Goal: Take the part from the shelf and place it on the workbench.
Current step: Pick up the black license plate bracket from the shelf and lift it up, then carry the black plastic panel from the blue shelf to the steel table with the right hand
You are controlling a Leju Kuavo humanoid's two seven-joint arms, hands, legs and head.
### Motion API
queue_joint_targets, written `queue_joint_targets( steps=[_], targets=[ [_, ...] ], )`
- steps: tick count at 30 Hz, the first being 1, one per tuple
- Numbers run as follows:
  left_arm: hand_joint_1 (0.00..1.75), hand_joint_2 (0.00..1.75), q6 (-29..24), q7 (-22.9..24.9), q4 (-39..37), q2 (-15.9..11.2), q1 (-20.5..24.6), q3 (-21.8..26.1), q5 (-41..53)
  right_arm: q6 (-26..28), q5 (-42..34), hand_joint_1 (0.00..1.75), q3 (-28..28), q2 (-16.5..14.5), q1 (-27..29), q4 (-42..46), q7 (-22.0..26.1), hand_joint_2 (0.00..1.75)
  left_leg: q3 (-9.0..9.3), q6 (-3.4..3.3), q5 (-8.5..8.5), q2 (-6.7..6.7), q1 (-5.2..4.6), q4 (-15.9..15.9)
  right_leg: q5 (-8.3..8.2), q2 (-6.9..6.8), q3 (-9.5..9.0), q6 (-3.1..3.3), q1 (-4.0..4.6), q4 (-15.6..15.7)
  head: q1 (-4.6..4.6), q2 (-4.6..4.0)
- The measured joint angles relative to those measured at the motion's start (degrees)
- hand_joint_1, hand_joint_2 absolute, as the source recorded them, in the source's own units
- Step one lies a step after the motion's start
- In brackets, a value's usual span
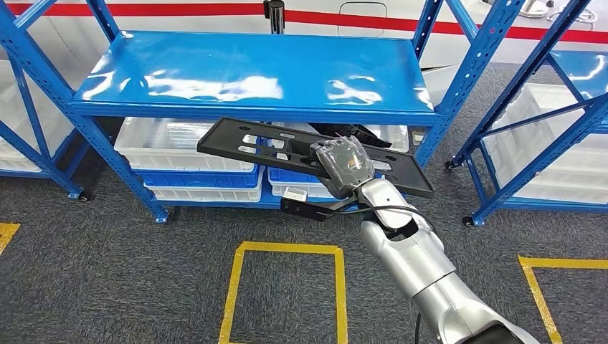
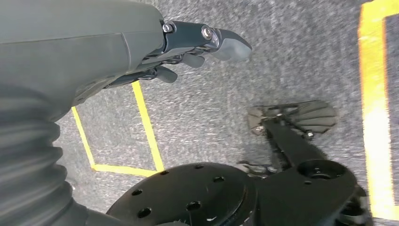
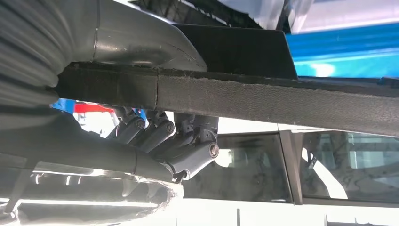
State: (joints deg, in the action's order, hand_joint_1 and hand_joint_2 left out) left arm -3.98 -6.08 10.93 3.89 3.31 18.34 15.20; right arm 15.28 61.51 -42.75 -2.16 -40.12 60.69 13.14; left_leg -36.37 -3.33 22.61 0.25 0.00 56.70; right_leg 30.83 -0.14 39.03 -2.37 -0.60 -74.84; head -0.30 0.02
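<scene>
The robot's right hand [image 1: 344,163] grips the long flat black plastic panel with cut-out slots [image 1: 244,143], which hangs in the air in front of the blue steel shelf rack [image 1: 251,79], just below the front edge of its glossy top shelf and touching none of its boards. In the right wrist view the thumb lies over the top of the panel's rough edge [image 3: 282,101] while the dark fingers [image 3: 188,141] curl beneath it, so the grasp looks firm. The panel tilts slightly, its far end reaching toward the rack's left post. Behind it, white plastic bins [image 1: 179,143] sit on the lower shelf.

The left hand [image 2: 207,40] hangs over the grey carpet, its fingers loosely apart and holding nothing; yellow tape squares [image 1: 287,287] mark the floor.

Judged from this, the pick-up is done: the part is off the shelf and carried. What remains is the whole delivery, since no workbench is visible here; the robot would likely have to turn or walk before setting the panel down.
</scene>
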Motion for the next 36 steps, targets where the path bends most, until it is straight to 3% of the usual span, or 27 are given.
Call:
queue_joint_targets(
  steps=[1,2,4,5,7,8,10,12,13,14,15,16,18,19,21,23,24,26,28,29,30,32,34,36],
  targets=[
    [0.0,1.75,0.01,0.0,0.0,0.0,0.01,0.0,-0.01,-0.03,0.05,1.75,0.0,-0.08,-0.01,0.01,-0.01,1.75,-0.76,0.1,-0.69,-0.01,-0.1,0.03,-1.24,0.0,-2.67,-0.21,0.06,2.79,0.01,0.0],
    [0.0,1.75,-0.01,0.0,0.0,0.01,0.03,0.0,-0.03,-0.06,0.12,1.75,0.01,-0.21,-0.02,0.04,-0.02,1.75,-1.37,0.27,-1.3,-0.04,-0.26,0.08,-1.64,0.0,-6.31,-0.01,0.22,7.24,0.01,0.0],
    [0.0,1.75,-0.07,0.0,0.0,0.03,0.06,0.0,-0.11,-0.08,0.26,1.75,-0.01,-0.57,-0.05,0.21,-0.08,1.75,-2.09,0.71,-2.58,-0.05,-0.51,0.06,-0.38,0.05,-12.44,0.8,0.65,16.45,-0.15,0.0],
    [0.0,1.75,-0.11,0.0,0.0,0.03,0.07,0.0,-0.18,-0.09,0.33,1.75,-0.03,-0.74,-0.07,0.29,-0.12,1.75,-2.28,0.93,-3.2,-0.05,-0.57,-0.02,0.28,0.09,-13.8,1.05,0.87,19.02,-0.26,0.0],
    [0.0,1.75,-0.19,0.0,0.0,0.02,0.01,0.01,-0.36,-0.18,0.45,1.75,-0.08,-0.91,0.0,0.33,-0.2,1.75,-2.65,1.42,-3.95,-0.16,-0.38,-0.15,-0.12,0.04,-13.37,1.45,0.53,19.86,-0.47,0.0],
    [0.0,1.75,-0.21,-0.01,0.0,0.01,-0.04,0.02,-0.49,-0.22,0.5,1.75,-0.09,-0.96,0.06,0.33,-0.25,1.75,-3.05,1.72,-3.05,-0.26,-0.21,0.44,-0.62,-0.07,-12.98,1.97,0.2,19.86,-0.48,0.0],
    [0.0,1.75,-0.27,-0.13,0.01,-0.02,-0.06,0.07,-0.71,-0.3,0.55,1.75,-0.12,-1.1,0.17,0.32,-0.4,1.75,-4.58,2.51,1.75,-0.43,0.16,4.85,-1.93,-0.39,-12.1,3.13,-0.39,19.84,-0.62,0.0],
    [0.0,1.75,-0.31,-0.3,0.02,-0.03,0.08,0.19,-0.8,-0.39,0.61,1.75,-0.14,-1.22,0.22,0.32,-0.55,1.75,-6.37,3.3,7.01,-0.44,0.41,12.65,-3.14,-0.54,-10.66,3.46,-0.29,19.56,-0.78,0.0],
    [0.0,1.75,-0.32,-0.33,0.02,-0.04,0.17,0.27,-0.8,-0.44,0.64,1.75,-0.15,-1.24,0.29,0.32,-0.6,1.75,-6.73,3.63,8.1,-0.42,0.59,15.85,-3.63,-0.58,-9.77,3.31,-0.31,19.28,-0.79,0.0],
    [0.0,1.75,-0.33,-0.34,0.02,-0.05,0.22,0.34,-0.8,-0.48,0.67,1.75,-0.15,-1.25,0.39,0.32,-0.63,1.75,-6.31,3.88,7.97,-0.41,0.83,17.36,-4.04,-0.6,-8.88,3.12,-0.36,18.93,-0.8,0.0],
    [0.0,1.75,-0.34,-0.34,0.03,-0.07,0.26,0.42,-0.8,-0.5,0.69,1.75,-0.15,-1.27,0.49,0.32,-0.66,1.75,-4.88,4.11,6.94,-0.4,1.12,16.81,-4.39,-0.61,-7.97,2.87,-0.47,18.49,-0.79,0.0],
    [0.0,1.75,-0.37,-0.33,0.03,-0.1,0.25,0.48,-0.8,-0.51,0.69,1.75,-0.15,-1.3,0.55,0.32,-0.67,1.75,-2.46,4.34,5.53,-0.39,1.44,14.07,-4.64,-0.58,-7.16,2.61,-0.6,17.97,-0.81,0.0],
    [0.0,1.75,-0.33,-0.37,0.03,-0.12,0.12,0.57,-0.81,-0.55,0.7,1.75,-0.11,-1.5,0.55,0.32,-0.72,1.75,2.62,4.78,4.75,-0.61,1.72,6.75,-5.11,-0.5,-5.64,1.96,-0.58,17.0,-0.87,0.0],
    [0.0,1.75,-0.28,-0.44,0.03,-0.11,0.03,0.6,-0.84,-0.55,0.7,1.75,-0.1,-1.67,0.52,0.32,-0.75,1.75,4.1,4.82,5.02,-0.77,1.68,4.2,-5.39,-0.47,-5.08,1.52,-0.45,16.65,-0.87,0.0],
    [0.0,1.75,-0.19,-0.69,0.02,-0.07,-0.12,0.69,-0.88,-0.59,0.73,1.75,-0.13,-2.1,0.47,0.3,-0.81,1.75,4.49,4.39,5.41,-1.04,1.26,2.59,-6.13,-0.46,-4.4,0.42,-0.15,16.41,-0.87,0.0],
    [0.0,1.75,-0.14,-0.83,0.02,0.03,-0.14,0.81,-0.89,-0.74,0.8,1.75,-0.19,-2.44,0.43,0.22,-0.81,1.75,3.83,3.16,4.65,-0.81,1.1,2.17,-6.07,-0.4,-3.62,-0.38,-0.04,16.03,-0.87,0.0],
    [0.0,1.75,-0.1,-0.84,0.02,0.09,-0.11,0.87,-0.89,-0.86,0.84,1.75,-0.19,-2.54,0.38,0.2,-0.82,1.75,3.3,2.28,4.08,-0.66,1.04,1.97,-4.91,-0.35,-2.77,-0.33,-0.04,14.71,-0.73,0.0],
    [0.0,1.75,-0.04,-0.86,0.02,0.15,-0.06,0.92,-0.88,-1.04,0.89,1.75,-0.19,-2.65,0.33,0.12,-0.83,1.75,1.92,0.88,2.87,-0.44,0.85,1.8,-0.67,-0.22,-0.36,0.33,-0.14,8.85,-0.49,0.0],
    [0.0,1.75,0.01,-0.87,0.02,0.12,-0.09,0.97,-0.88,-1.1,0.93,1.75,-0.2,-2.68,0.38,0.01,-0.84,1.75,0.4,0.34,1.7,-0.32,0.62,1.83,2.85,-0.16,1.5,0.42,-0.14,1.48,-0.36,0.0],
    [0.0,1.75,0.01,-0.87,0.02,0.11,-0.1,0.99,-0.87,-1.1,0.95,1.75,-0.2,-2.68,0.41,-0.05,-0.86,1.75,-0.29,0.27,1.12,-0.27,0.48,1.84,3.22,-0.15,1.43,0.11,-0.12,-0.49,-0.37,0.0],
    [0.0,1.75,0.03,-0.88,0.02,0.11,-0.1,1.0,-0.87,-1.1,0.95,1.75,-0.2,-2.68,0.45,-0.11,-0.88,1.75,-0.95,0.27,0.53,-0.24,0.33,1.85,2.55,-0.14,0.29,-0.31,-0.05,-0.34,-0.35,0.0],
    [0.0,1.75,0.03,-0.92,0.02,0.12,-0.08,1.01,-0.85,-1.09,0.99,1.75,-0.19,-2.76,0.44,-0.17,-0.92,1.75,-2.12,0.4,-0.63,-0.24,0.1,1.85,0.14,-0.13,-4.87,-0.64,0.19,5.96,-0.34,0.0],
    [0.0,1.75,0.05,-0.97,0.02,0.16,-0.06,1.01,-0.77,-1.07,1.16,1.75,-0.13,-3.03,0.44,-0.14,-0.93,1.75,-2.9,0.83,-1.81,-0.24,-0.08,1.75,-0.24,-0.11,-10.48,0.23,0.75,14.5,-0.41,0.0],
    [0.0,1.75,0.07,-0.99,0.03,0.22,-0.05,1.02,-0.66,-1.05,1.39,1.75,-0.04,-3.24,0.46,-0.07,-1.02,1.75,-3.15,1.48,-3.04,-0.18,0.0,1.34,0.1,-0.01,-11.96,1.18,1.25,18.09,-0.46,0.0]
  ],
)
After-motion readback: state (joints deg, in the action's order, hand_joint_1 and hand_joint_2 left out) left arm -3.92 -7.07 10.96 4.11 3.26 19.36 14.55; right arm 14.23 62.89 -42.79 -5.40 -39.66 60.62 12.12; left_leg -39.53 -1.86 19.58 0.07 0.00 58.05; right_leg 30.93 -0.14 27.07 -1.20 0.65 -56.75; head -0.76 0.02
